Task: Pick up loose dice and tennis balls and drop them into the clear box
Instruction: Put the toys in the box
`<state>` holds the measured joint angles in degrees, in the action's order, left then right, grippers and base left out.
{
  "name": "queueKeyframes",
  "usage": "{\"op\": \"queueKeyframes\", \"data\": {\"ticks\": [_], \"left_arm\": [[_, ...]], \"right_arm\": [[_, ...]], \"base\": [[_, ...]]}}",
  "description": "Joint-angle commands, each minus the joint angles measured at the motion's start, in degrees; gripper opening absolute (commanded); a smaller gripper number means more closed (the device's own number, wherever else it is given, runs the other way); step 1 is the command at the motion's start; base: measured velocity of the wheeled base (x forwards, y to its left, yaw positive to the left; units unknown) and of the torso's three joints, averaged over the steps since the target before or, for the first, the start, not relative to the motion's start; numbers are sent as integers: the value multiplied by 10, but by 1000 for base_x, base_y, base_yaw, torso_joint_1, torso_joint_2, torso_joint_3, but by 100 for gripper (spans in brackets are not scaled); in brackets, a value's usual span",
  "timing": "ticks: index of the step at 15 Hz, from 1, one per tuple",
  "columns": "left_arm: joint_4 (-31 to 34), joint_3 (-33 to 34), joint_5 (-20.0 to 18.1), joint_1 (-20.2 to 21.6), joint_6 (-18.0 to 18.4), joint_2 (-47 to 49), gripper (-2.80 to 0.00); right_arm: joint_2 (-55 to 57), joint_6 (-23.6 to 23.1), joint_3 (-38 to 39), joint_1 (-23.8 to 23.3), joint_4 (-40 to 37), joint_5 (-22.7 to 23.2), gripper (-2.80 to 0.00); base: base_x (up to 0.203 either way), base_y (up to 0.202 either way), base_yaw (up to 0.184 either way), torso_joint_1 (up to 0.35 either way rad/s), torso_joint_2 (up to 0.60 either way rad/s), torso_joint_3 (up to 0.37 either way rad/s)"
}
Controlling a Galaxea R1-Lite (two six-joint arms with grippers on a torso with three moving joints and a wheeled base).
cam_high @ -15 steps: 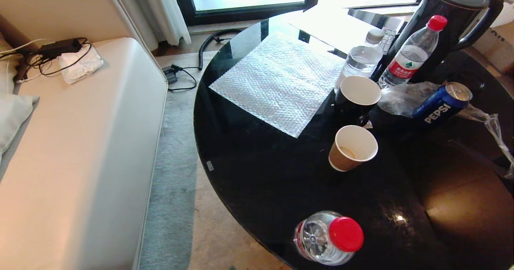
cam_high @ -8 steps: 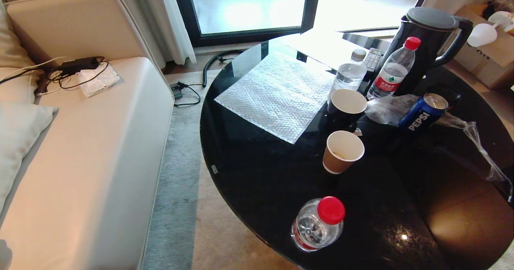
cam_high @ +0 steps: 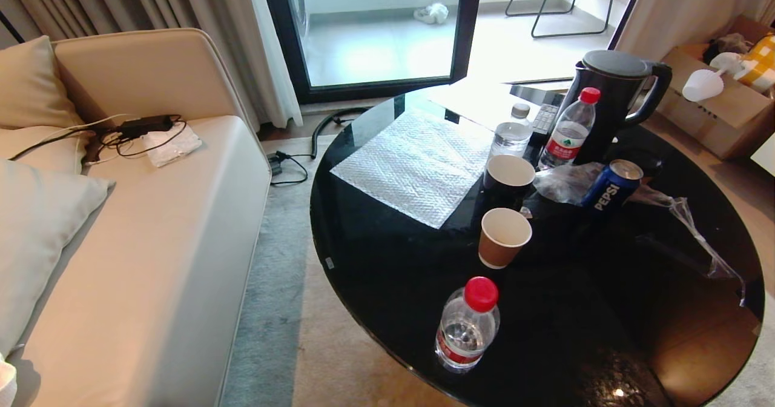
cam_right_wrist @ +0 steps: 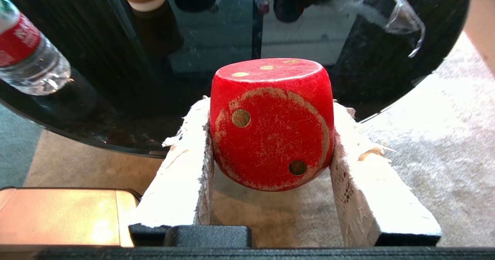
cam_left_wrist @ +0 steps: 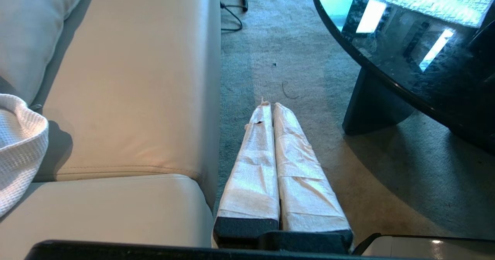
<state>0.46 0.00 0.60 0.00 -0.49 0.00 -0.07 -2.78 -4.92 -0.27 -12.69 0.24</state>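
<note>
- Head camera has tilted up since a second ago: the whole scene slid down the picture, balcony door and chair now show at the top. Nothing on the tabletop [cam_high: 387, 261] moved by itself.
- Red die [cam_right_wrist: 272, 122] is clamped in my right gripper [cam_right_wrist: 270, 136], held clear of any surface, over the carpet just off the tabletop edge. Two-pip face toward the wrist camera, three-pip face on top.
- Handling, my read: rigid, scuffed, probably wood, light enough. Rounded corners mean the flat faces are the only good hold.
- Grip is on two opposite flat faces, padded fingers [cam_right_wrist: 185, 167] either side, die sitting toward the fingertips with a gap behind it. Padding adds friction; looks stable.
- Left gripper [cam_left_wrist: 270, 107] is parked, fingers pressed together, empty, pointing at the carpet between sofa [cam_high: 151, 243] and tabletop.
- Neither arm shows in the head view.
- Clear box is not in any view. No other dice or tennis balls visible either.
- Tabletop holds only clutter: bubble wrap sheet [cam_high: 418, 165], two paper cups [cam_high: 504, 236], water bottles [cam_high: 467, 325], Pepsi can [cam_high: 611, 192], kettle [cam_high: 611, 101].
- Next, I'd guess: find the box, then carry the die over it.
</note>
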Motion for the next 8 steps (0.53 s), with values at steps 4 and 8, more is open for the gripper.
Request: {"op": "queueKeyframes", "data": {"ticks": [4,8], "left_arm": [[0,0,0,0,0,1,-280],[0,0,0,0,0,1,-280]], "right_arm": [[0,0,0,0,0,0,-280],[1,0,0,0,0,0,-280]], "base": [[0,0,0,4,3,200],[0,0,0,-1,2,204]]}}
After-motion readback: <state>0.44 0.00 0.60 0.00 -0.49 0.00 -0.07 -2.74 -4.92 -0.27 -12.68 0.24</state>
